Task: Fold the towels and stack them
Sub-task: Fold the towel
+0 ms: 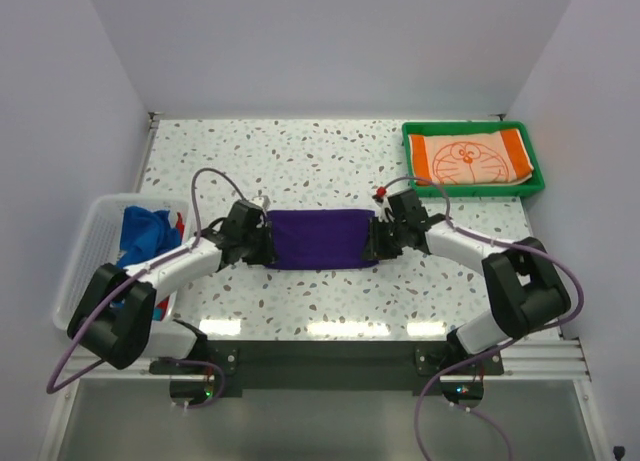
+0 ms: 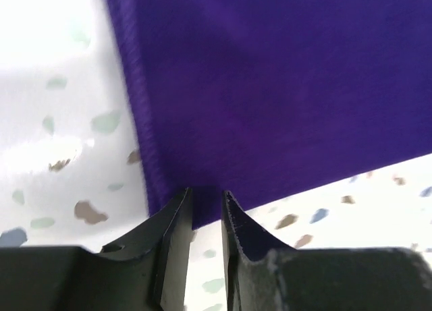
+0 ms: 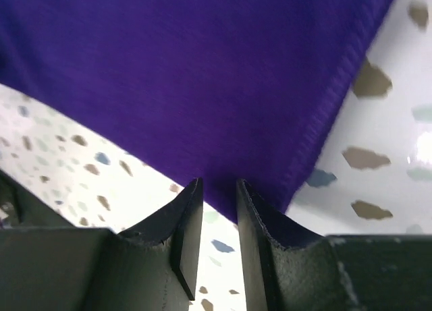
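A dark purple towel [image 1: 320, 239] lies flat as a wide rectangle in the middle of the table. My left gripper [image 1: 260, 243] is at its left end and my right gripper [image 1: 380, 243] at its right end. In the left wrist view, my left gripper [image 2: 207, 193] is open by a narrow gap, its tips at the near corner of the purple towel [image 2: 270, 88]. The right wrist view shows the same: my right gripper [image 3: 219, 183] is narrowly open at the edge of the purple towel [image 3: 189, 75]. An orange-and-white towel [image 1: 470, 158] with a cartoon cat face lies folded at the back right.
The orange towel rests in a green tray [image 1: 475, 129] at the back right corner. A white mesh basket [image 1: 95, 231] at the left edge holds a crumpled blue towel [image 1: 145, 233] and a bit of red cloth [image 1: 180, 221]. White walls enclose the speckled table [image 1: 300, 151].
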### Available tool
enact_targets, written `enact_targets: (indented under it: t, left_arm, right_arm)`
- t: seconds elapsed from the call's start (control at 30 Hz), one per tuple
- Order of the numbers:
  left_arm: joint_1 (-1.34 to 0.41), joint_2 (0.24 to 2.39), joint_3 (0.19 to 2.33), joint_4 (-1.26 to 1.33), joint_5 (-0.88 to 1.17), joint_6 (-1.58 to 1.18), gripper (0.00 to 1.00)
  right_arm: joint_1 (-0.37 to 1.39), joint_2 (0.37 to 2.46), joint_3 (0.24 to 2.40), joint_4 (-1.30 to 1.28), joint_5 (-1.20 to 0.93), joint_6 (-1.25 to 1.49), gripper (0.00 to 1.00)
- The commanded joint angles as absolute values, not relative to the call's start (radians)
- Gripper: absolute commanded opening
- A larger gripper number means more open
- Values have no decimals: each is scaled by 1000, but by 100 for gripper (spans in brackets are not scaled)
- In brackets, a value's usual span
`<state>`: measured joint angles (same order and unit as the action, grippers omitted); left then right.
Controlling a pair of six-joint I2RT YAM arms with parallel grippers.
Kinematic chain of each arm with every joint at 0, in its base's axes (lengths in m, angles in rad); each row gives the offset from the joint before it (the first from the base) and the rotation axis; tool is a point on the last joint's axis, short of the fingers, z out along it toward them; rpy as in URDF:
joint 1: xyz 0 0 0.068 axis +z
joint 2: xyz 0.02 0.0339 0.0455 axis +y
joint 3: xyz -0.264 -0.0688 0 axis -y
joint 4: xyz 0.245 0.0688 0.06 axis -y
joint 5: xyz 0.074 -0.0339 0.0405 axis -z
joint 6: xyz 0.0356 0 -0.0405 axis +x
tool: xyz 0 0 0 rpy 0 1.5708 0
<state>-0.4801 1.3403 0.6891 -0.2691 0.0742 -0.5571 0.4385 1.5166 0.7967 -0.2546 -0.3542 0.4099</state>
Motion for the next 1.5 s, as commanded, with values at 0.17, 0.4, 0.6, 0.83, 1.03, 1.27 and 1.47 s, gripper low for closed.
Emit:
enact_targets:
  t: [0.17,0.4,0.6,0.83,1.03,1.27,1.47]
  left_arm:
    - [-483,1298,557,-227,-34,-655,25]
    - [-483,1149,612,-359,-78,-681,41]
    - [-482,1176,791,-359,-86,-657,53]
    - [-454,1439,919,-232,-109,-606,48]
    - [-428,1660,966,-184,-95,-601,41]
    - [-393,1761,971,-202,-132,-588,40]
    - [-403,1715,1104,-293,-130,-502,59]
  right_arm:
    - [425,1499,721,-215,-229,448,28]
    - [371,1411,787,-281,-247,416,29]
    - [362,1466,951,-290,-267,394,29]
    - [299,1637,1064,-166,-302,419,27]
    - [264,1793,1088,-101,-350,429,25]
    - [212,1871,1057,-78,-328,423,21]
    - [201,1712,1092,-231,-327,399,29]
